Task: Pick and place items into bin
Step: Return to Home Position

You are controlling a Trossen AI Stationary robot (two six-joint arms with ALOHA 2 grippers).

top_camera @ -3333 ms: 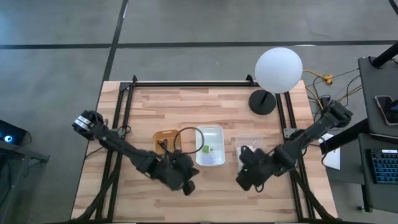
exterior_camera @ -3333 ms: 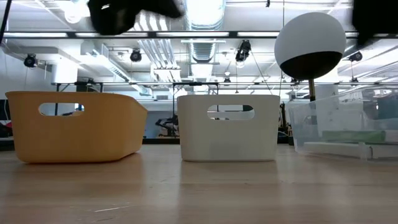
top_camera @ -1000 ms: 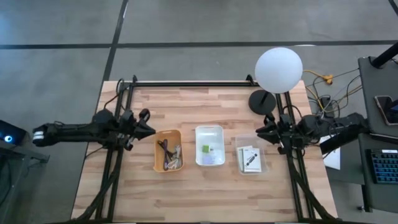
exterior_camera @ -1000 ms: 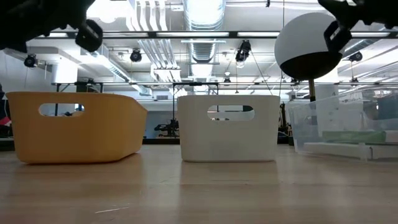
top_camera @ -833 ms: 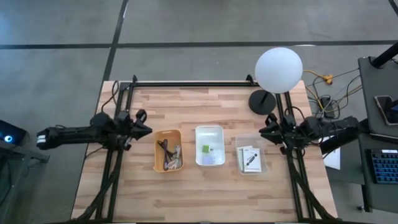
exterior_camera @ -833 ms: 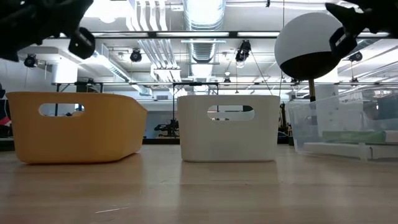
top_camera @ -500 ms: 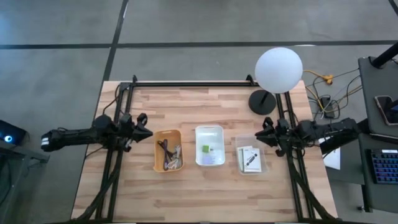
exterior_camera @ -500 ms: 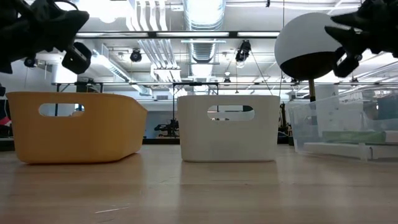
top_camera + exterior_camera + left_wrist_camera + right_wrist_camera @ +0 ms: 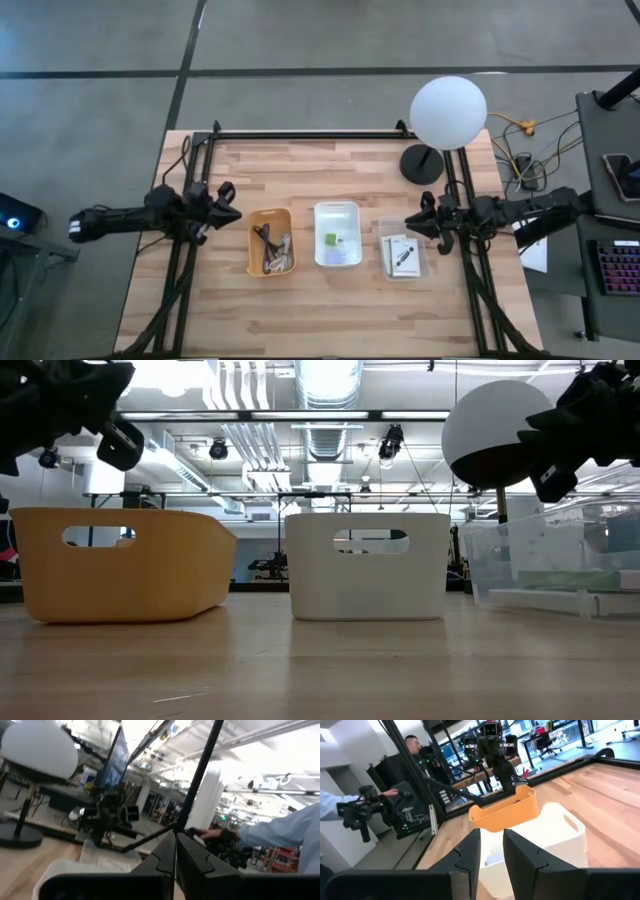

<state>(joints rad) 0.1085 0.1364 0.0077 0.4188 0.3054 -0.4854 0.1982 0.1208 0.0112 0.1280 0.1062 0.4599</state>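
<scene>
From above, the left gripper (image 9: 228, 208) hangs just outside the yellow bin (image 9: 250, 240). The right gripper (image 9: 414, 222) sits beside the clear bin (image 9: 383, 272), with the cards (image 9: 400, 256) lying inside just ahead of it. Low down, both ride above the rims. Left wrist: pinched together, empty. Right wrist: narrow gap, empty. To home cleanly, back straight off at that height.

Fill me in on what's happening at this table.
Nothing is being handled. The left gripper, shut, and the right gripper, nearly shut, hang empty on either side of three bins. The orange bin holds cables, the white bin a green block, and the transparent bin white cards.
</scene>
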